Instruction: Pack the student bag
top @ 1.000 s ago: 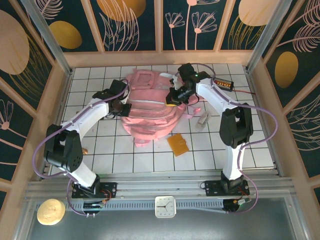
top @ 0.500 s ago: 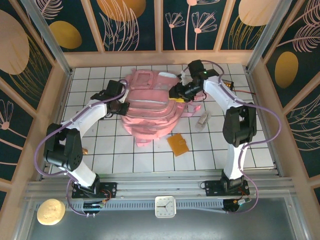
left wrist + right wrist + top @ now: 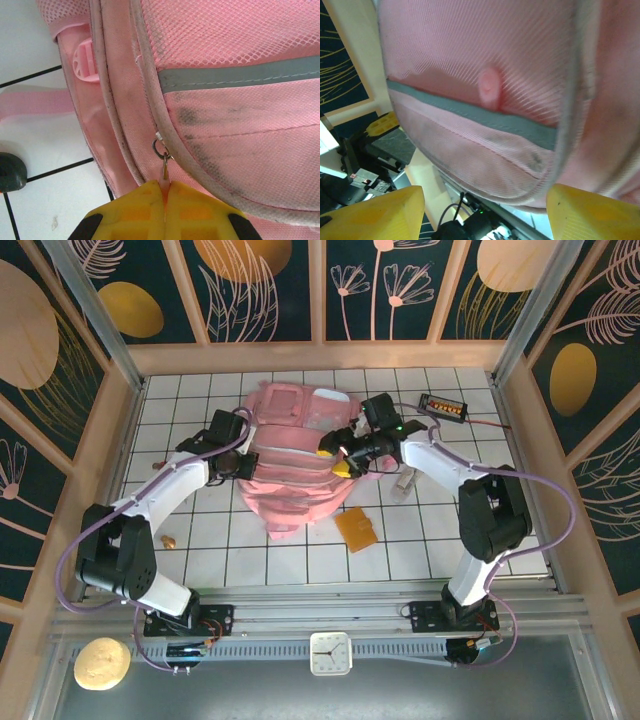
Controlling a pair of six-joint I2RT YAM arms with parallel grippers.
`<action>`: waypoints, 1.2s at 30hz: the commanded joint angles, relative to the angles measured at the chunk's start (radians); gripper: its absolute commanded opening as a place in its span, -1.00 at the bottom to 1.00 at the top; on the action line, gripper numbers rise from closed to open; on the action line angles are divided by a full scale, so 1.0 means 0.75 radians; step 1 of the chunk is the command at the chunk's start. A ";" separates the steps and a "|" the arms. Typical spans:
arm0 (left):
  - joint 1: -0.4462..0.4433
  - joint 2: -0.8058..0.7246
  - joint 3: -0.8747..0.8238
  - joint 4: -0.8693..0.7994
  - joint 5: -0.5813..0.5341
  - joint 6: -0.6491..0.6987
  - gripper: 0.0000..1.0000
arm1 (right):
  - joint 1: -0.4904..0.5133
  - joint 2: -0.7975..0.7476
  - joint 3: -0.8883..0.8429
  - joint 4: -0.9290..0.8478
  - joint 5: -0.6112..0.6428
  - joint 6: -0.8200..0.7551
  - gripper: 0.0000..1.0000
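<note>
My left pincer [image 3: 164, 195] is clamped tight on the zip pull [image 3: 163, 172] at the side seam of the student bag [image 3: 295, 490]. My right pincer [image 3: 485, 197] gapes wide, close over its pink mesh. The bag lies mid-way across the white tabletop [image 3: 260, 555], between my arms.

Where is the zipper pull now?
Left wrist view: the zipper pull sits low at centre, pinched by the left gripper at the edge of the bag.
</note>
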 commanded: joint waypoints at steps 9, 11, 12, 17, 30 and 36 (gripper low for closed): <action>-0.010 -0.065 -0.042 -0.006 0.058 -0.003 -1.00 | 0.023 0.070 -0.018 0.236 0.066 0.252 -0.01; -0.009 -0.068 -0.042 -0.002 0.058 0.003 -1.00 | 0.025 0.064 -0.018 0.257 0.079 0.270 -0.27; -0.011 -0.068 -0.044 0.000 0.058 0.004 -1.00 | 0.025 0.060 -0.018 0.273 0.086 0.279 -0.40; -0.009 -0.060 -0.044 0.005 0.069 0.011 -1.00 | 0.027 0.035 0.003 0.293 0.127 0.292 -0.50; -0.009 -0.062 -0.056 0.011 0.096 0.033 -1.00 | 0.055 0.070 0.061 0.548 0.270 0.440 -0.02; -0.010 -0.060 -0.061 0.016 0.095 0.041 -1.00 | 0.055 0.151 0.146 0.575 0.254 0.464 -0.48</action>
